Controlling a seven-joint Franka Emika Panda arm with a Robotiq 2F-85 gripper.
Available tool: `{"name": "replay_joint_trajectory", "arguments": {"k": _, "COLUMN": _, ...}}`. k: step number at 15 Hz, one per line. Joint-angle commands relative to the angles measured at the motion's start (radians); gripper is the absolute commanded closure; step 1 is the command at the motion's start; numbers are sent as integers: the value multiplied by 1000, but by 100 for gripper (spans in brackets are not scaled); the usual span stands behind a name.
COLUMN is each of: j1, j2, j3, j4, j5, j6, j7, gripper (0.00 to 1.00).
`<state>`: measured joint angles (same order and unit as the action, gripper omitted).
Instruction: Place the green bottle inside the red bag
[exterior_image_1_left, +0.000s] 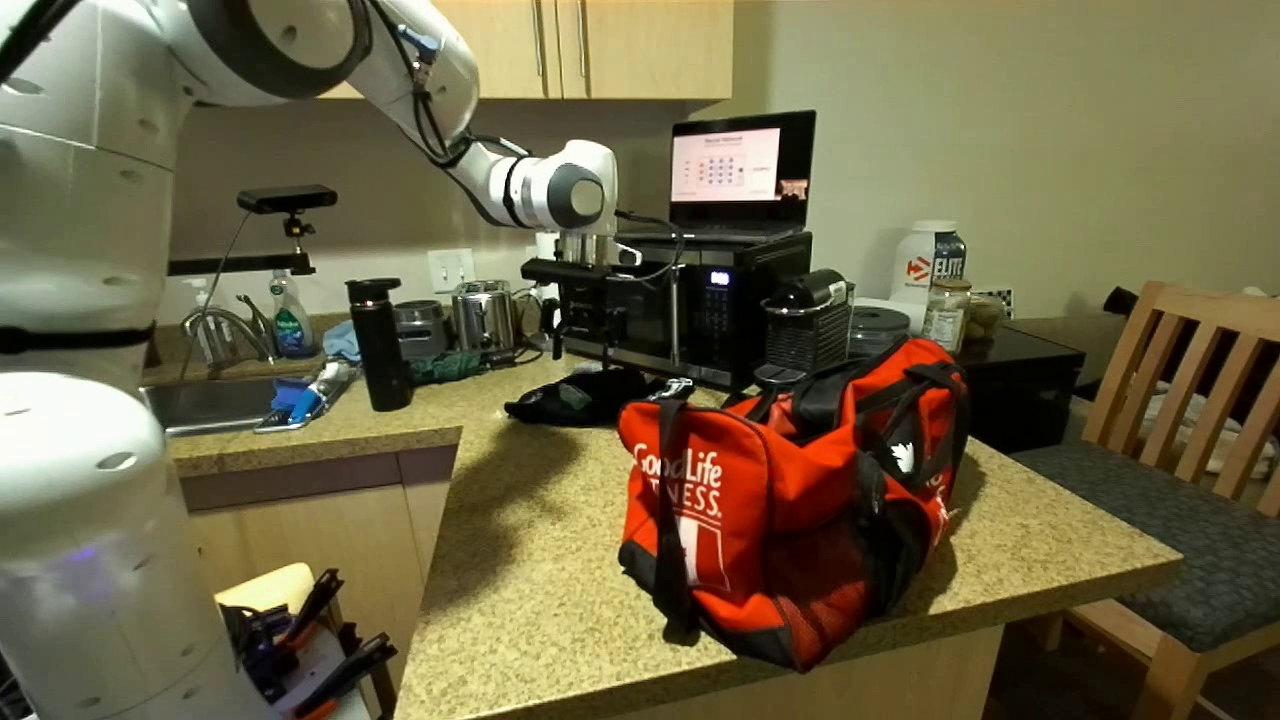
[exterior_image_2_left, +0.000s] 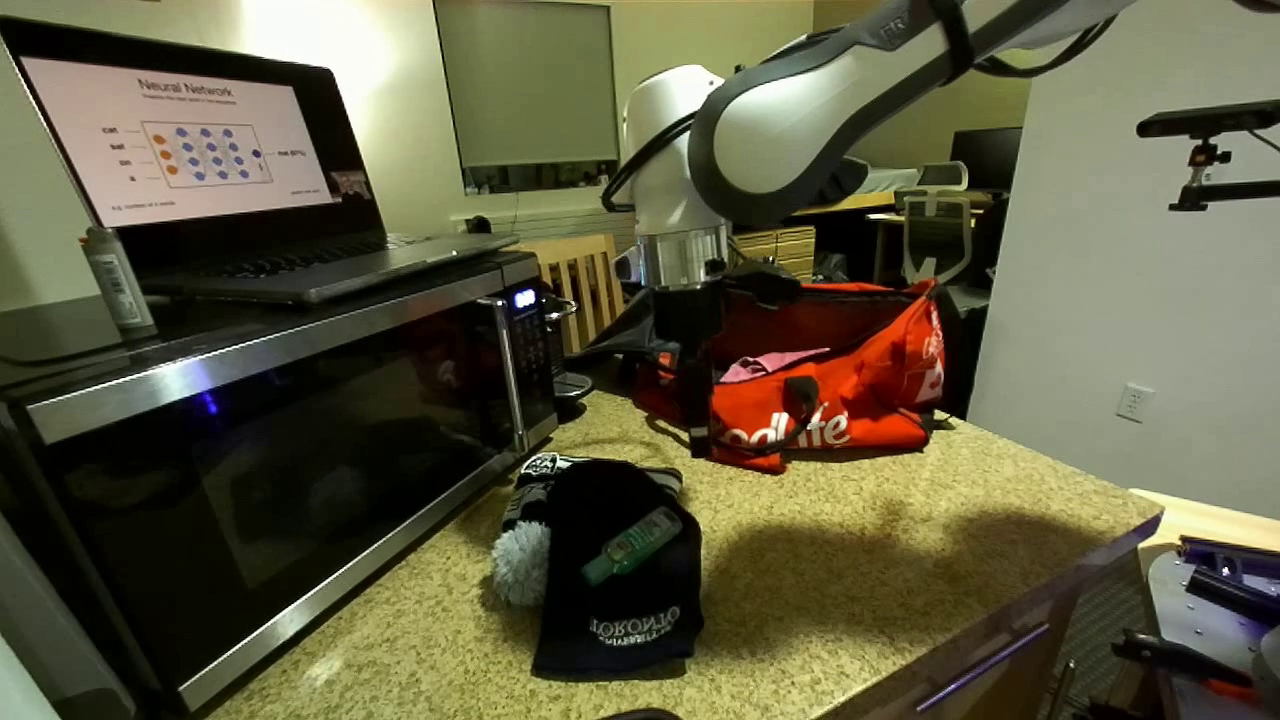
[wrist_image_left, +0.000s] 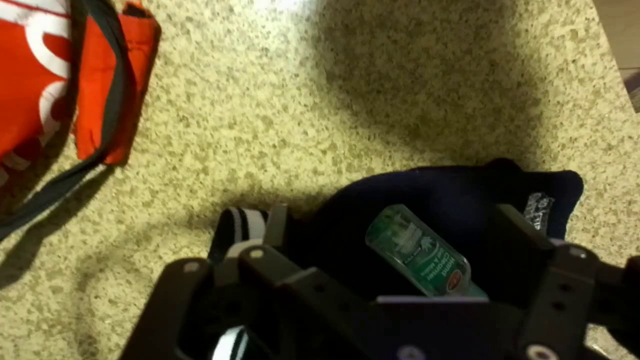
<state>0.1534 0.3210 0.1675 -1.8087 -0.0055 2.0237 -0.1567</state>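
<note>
Hovering over a speckled counter (exterior_image_1_left: 540, 560), the gripper (wrist_image_left: 392, 215) points down with its jaws spread wide and holding nothing. Below and apart from it, the green bottle (wrist_image_left: 417, 247) — small, its label seeming to read hand cleanser — lies on its side on a dark hat (exterior_image_2_left: 645, 590), near the front of a microwave (exterior_image_2_left: 380, 420). In the wrist view the bottle shows within the gap, a little nearer the jaw on the right of that view. Its long axis slants: base at upper left, cap end at lower right, partly hidden by the gripper's body. Since the jaws would close side to side in that view, the bottle lies diagonal to them; the coming grasp probably calls for a turn to pinch the narrow sides, then a descent. How high the gripper hangs above the bottle is hard to tell. The red bag (exterior_image_1_left: 800, 490) stands on the same counter, showing at the left edge of the wrist view. In an exterior view its top gapes, with pink cloth (exterior_image_2_left: 765, 367) inside, and the bottle is not yet picked up.
</note>
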Motion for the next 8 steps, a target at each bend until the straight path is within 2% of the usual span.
{"name": "replay_joint_trajectory", "arguments": {"k": 1, "j1": 2, "j2": 117, "j3": 19, "j4": 138, "j5": 1, "j6": -23, "j7": -114, "gripper": 0}}
{"name": "replay_joint_trajectory", "arguments": {"k": 8, "j1": 3, "j2": 286, "j3": 44, "j4": 332, "j5": -23, "j6": -112, "j7": -327, "gripper": 0}}
